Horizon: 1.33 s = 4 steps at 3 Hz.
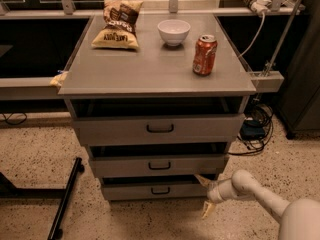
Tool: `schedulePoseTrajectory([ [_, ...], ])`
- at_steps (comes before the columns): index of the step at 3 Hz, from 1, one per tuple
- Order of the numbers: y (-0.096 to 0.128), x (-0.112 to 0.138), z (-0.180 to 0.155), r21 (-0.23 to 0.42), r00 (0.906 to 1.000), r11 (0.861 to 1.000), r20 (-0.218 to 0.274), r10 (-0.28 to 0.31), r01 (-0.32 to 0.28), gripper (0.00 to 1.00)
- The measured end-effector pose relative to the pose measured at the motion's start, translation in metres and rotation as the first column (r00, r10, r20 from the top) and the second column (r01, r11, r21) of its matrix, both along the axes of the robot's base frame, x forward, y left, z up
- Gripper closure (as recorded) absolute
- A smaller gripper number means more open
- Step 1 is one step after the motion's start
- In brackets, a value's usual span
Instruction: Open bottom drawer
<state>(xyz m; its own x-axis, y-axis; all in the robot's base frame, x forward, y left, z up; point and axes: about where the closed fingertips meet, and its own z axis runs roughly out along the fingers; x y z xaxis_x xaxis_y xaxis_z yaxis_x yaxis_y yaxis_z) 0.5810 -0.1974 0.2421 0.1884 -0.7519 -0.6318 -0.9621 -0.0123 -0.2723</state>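
The bottom drawer point(135, 191) is the lowest, narrowest grey front of the cabinet, with a small black loop handle point(160, 190) at its centre. It stands out a little, like the two drawers above it. My gripper point(205, 195) is low at the drawer's right end, reaching in from the lower right. It is open and empty. Its upper finger point(202, 179) lies at the top right corner of the drawer front. Its lower finger point(207, 210) hangs below, over the floor. The gripper is well right of the handle.
The middle drawer point(159, 165) and top drawer point(160, 129) sit above. On the cabinet top point(150, 69) are a chip bag point(117, 24), a white bowl point(173, 31) and a red can point(205, 54). Cables point(255, 129) lie to the right, a black stand leg point(65, 199) to the left.
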Motion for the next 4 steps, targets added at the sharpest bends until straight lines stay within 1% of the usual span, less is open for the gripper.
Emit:
schedulePoseTrajectory([
  [2,-0.008,0.016,-0.035,-0.069,0.9989,0.997,-0.040,-0.026,0.023,0.00],
  [3,-0.009,0.029,-0.054,-0.100,0.9971,0.995,-0.068,-0.033,0.026,0.00],
  [4,-0.009,0.030,-0.054,-0.100,0.9972,0.995,-0.068,-0.033,0.026,0.00],
])
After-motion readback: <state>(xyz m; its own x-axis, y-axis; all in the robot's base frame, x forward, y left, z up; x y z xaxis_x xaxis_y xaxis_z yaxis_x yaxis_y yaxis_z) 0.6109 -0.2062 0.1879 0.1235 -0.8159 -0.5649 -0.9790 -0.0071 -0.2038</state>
